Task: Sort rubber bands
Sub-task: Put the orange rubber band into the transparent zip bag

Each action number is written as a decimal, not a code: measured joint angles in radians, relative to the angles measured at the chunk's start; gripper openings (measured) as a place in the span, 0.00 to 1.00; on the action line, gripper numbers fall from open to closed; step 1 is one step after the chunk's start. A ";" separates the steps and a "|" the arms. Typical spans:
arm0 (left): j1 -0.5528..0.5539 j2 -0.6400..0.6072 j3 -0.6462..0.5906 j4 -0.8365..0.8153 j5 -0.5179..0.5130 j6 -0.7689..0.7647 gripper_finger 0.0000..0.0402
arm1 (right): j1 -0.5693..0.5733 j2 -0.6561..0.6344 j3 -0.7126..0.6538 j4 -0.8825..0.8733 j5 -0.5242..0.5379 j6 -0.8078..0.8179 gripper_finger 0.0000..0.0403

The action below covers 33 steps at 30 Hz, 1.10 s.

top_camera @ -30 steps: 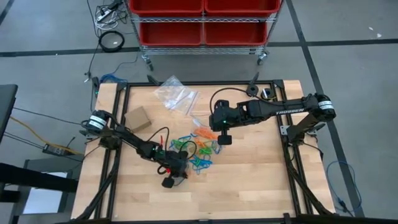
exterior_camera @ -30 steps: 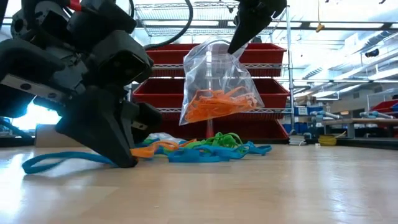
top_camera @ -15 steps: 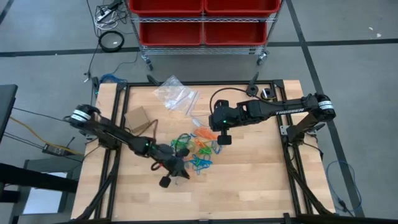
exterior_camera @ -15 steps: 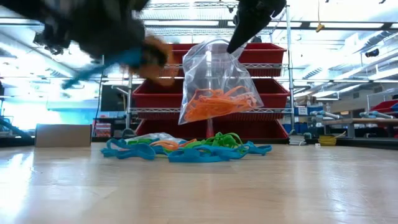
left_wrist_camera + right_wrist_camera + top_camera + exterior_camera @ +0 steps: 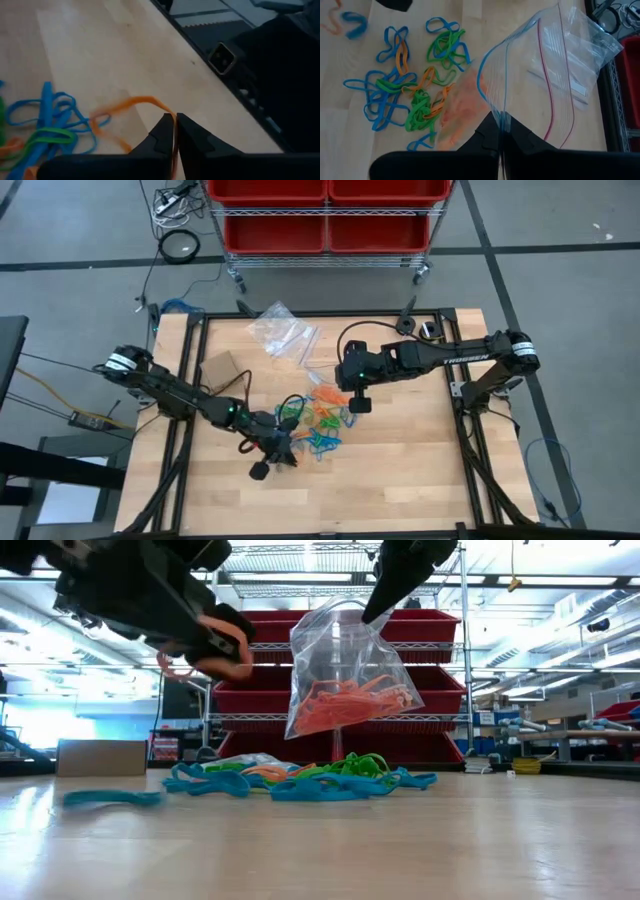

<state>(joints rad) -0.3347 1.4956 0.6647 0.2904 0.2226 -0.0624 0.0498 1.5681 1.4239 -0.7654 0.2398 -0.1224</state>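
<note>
My left gripper [image 5: 175,120] is up over the table's near left part, shut on an orange rubber band [image 5: 238,640]. Beside the loose pile of orange, blue and green rubber bands [image 5: 318,423], my right gripper [image 5: 501,127] holds up a clear zip bag [image 5: 345,670] with orange bands bunched in its bottom. One blue band [image 5: 105,798] lies flat by itself on the wood, left of the pile in the low view. My left gripper pinches the orange band [image 5: 167,107] between its two fingertips, slanting down from the table's left. The loop droops slack beside the fingers, lifted clear of the table. My right gripper pinches the bag's open top edge [image 5: 499,112] between its fingers, coming from above. The bag hangs below them, clear of the table, its mouth gaping.
Spare clear bags [image 5: 282,332] lie at the table's far middle, and a small cardboard box [image 5: 222,370] sits at the far left. A shelf of red bins [image 5: 325,210] stands beyond the far edge. Bare wood stretches along the near edge and at the right.
My left gripper has risen from the table beside the pile, carrying the orange band up with it. A blue band that came up with it has dropped back and now lies flat on the wood. My right gripper and its bag have kept still.
</note>
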 joint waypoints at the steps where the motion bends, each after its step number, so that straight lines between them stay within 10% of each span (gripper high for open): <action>1: -0.001 0.000 0.000 -0.001 -0.021 0.020 0.04 | 0.000 0.000 0.000 0.001 0.000 -0.001 0.00; 13: -0.008 -0.011 0.017 0.036 -0.113 0.073 0.01 | 0.000 0.000 0.000 0.003 -0.002 -0.003 0.00; 33: 0.167 -0.014 0.546 -0.445 -0.503 0.454 0.01 | 0.076 0.011 0.000 0.042 -0.024 0.040 0.00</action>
<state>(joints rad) -0.1682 1.4811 1.2104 -0.1551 -0.2804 0.3920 0.1254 1.5794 1.4239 -0.7236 0.2160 -0.0822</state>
